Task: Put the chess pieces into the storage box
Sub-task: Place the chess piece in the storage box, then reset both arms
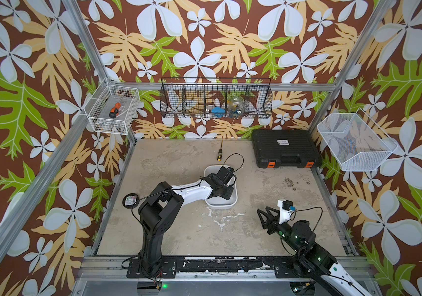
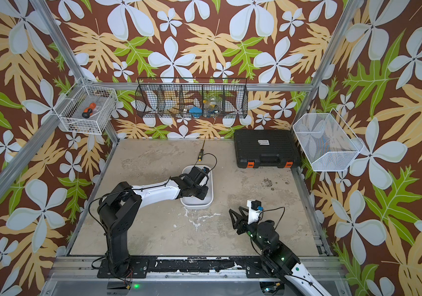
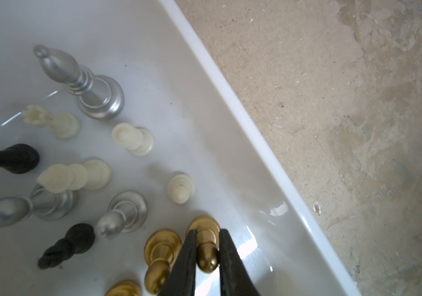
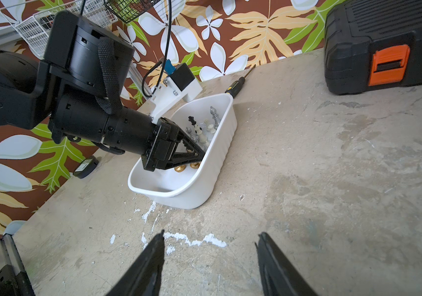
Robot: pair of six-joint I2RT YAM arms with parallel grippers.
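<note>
Tabletop [image 1: 256, 230], storage box [image 1: 220, 205], chess pieces [image 3: 133, 139] inside

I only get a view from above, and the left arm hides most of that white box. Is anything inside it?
Observer: Yes. The left wrist view shows chess pieces standing in the box: silver, cream, black and gold.
Operator: Is that arm holding one?
Observer: The left jaws flank the head of a gold piece that stands on the box floor. Whether they press it, I can't tell.
Operator: And the other arm?
Observer: The right wrist view shows the right jaws wide apart with nothing between them.
</note>
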